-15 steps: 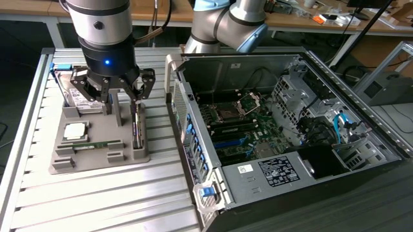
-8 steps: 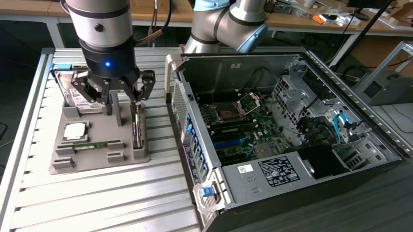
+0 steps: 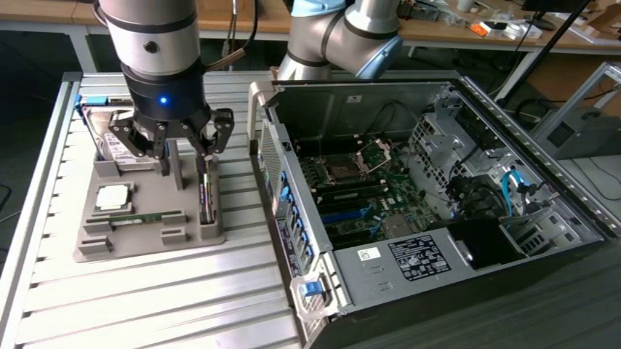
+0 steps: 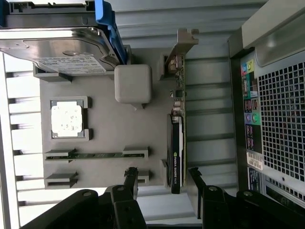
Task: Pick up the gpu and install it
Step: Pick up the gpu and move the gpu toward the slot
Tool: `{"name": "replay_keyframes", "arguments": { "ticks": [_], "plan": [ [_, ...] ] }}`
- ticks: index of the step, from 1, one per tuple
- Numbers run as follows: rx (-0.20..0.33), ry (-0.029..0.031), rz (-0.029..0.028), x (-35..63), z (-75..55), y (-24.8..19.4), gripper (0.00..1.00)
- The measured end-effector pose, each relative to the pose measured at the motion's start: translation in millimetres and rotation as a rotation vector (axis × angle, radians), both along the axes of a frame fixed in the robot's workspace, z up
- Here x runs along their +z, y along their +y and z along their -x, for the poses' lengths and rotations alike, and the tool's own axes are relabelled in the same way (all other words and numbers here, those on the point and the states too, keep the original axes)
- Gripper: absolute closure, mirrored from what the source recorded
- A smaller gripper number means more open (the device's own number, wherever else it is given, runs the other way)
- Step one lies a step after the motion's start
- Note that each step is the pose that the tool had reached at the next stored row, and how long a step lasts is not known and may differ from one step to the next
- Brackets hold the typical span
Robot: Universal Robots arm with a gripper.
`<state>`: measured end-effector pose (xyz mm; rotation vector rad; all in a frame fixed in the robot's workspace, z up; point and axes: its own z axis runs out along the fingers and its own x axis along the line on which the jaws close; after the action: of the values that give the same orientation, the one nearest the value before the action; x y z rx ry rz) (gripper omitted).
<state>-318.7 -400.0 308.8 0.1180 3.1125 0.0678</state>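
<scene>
The gpu (image 3: pixel 206 195) is a thin dark card standing on edge in a slot of the grey parts tray (image 3: pixel 145 243). In the wrist view the gpu (image 4: pixel 176 143) runs lengthwise, with its pale metal bracket (image 4: pixel 183 45) at the end away from my fingers. My gripper (image 3: pixel 186 163) hangs open just above the tray. Its two black fingers (image 4: pixel 131 179) stand apart on either side of the card's dark end, and the gripper (image 4: pixel 163 180) holds nothing.
The tray also holds a silver hard drive (image 4: pixel 57 47), a square processor (image 4: pixel 66 118) and a green memory stick (image 4: pixel 95 155). The open computer case (image 3: pixel 437 203), motherboard (image 3: pixel 369 196) exposed, lies at the exterior view's right on the slatted table (image 3: pixel 145 305).
</scene>
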Motion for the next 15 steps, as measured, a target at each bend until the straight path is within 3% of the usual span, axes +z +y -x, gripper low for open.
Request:
{"name": "replay_keyframes", "arguments": {
  "ticks": [15],
  "plan": [
    [0.000,0.0000,0.0000,-7.1,-3.0,0.0,0.46]
  ]
}}
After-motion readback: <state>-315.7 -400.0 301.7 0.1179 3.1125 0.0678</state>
